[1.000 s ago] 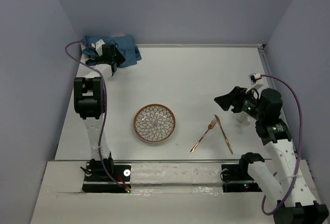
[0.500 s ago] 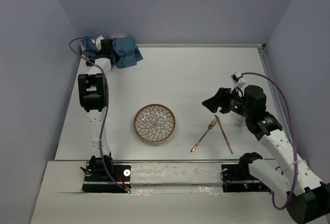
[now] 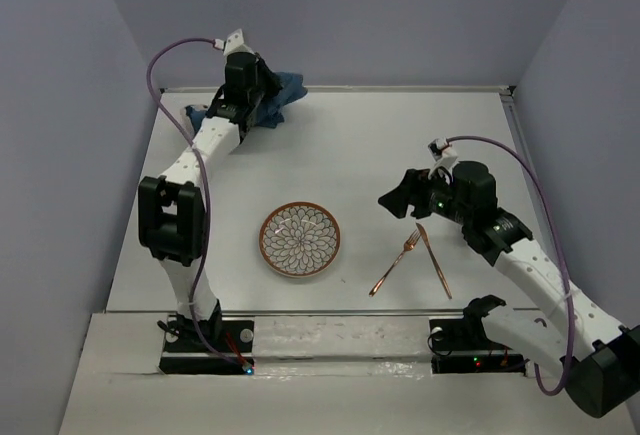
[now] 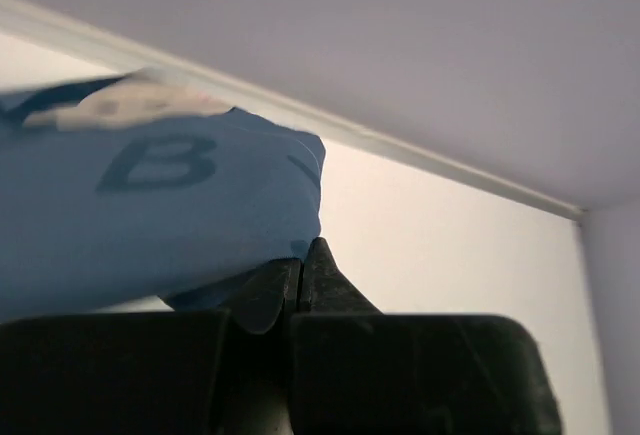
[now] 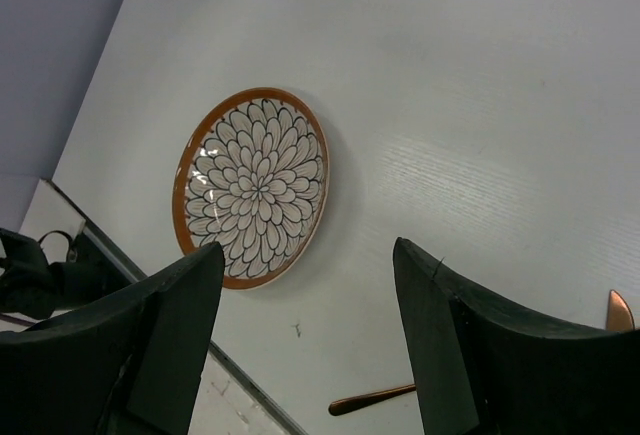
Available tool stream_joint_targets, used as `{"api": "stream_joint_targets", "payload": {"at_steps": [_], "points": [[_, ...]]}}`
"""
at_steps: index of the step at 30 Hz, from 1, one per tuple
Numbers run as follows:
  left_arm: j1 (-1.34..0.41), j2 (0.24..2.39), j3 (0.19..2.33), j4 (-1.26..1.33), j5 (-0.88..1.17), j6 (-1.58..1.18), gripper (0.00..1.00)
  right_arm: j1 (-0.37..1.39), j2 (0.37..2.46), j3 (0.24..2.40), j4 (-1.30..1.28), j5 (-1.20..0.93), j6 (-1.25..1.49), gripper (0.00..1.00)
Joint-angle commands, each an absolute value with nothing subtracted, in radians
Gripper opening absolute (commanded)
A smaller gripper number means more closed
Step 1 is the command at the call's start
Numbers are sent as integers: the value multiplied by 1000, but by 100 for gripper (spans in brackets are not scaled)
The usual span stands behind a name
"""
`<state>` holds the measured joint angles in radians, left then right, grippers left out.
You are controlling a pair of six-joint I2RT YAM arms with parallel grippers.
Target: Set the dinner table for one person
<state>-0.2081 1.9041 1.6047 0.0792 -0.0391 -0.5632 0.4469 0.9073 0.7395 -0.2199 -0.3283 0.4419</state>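
My left gripper (image 3: 262, 105) is at the far left of the white dinner table (image 3: 380, 145), shut on the edge of a dark blue cloth mat (image 3: 288, 88). In the left wrist view the mat (image 4: 150, 205) bunches to the left of the closed gripper (image 4: 303, 255). A brown-rimmed plate with a petal pattern (image 3: 300, 240) lies near the front middle. Right of it lie a copper fork (image 3: 396, 263) and a copper knife (image 3: 434, 260). My right gripper (image 3: 392, 200) hangs open above the table between plate and fork, holding nothing. The right wrist view shows the plate (image 5: 255, 185) beyond the open gripper (image 5: 308, 250).
Purple walls close in the table on the left, back and right. A raised rail (image 3: 330, 312) runs along the near edge by the arm bases. The fork's handle (image 5: 370, 400) and the knife's tip (image 5: 618, 310) show low in the right wrist view.
My left gripper has shut on the blue mat and carried it to the right along the back edge. The right arm has moved left toward the plate, still open.
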Motion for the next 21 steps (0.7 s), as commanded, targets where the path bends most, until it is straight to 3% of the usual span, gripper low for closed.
{"api": "stream_joint_targets", "payload": {"at_steps": [1, 12, 21], "points": [[-284, 1744, 1598, 178, 26, -601, 0, 454, 890, 808, -216, -264, 410, 76], [-469, 1580, 1664, 196, 43, -589, 0, 454, 917, 861, -253, -187, 385, 80], [-456, 1820, 1877, 104, -84, -519, 0, 454, 1057, 848, -222, -97, 388, 80]]}}
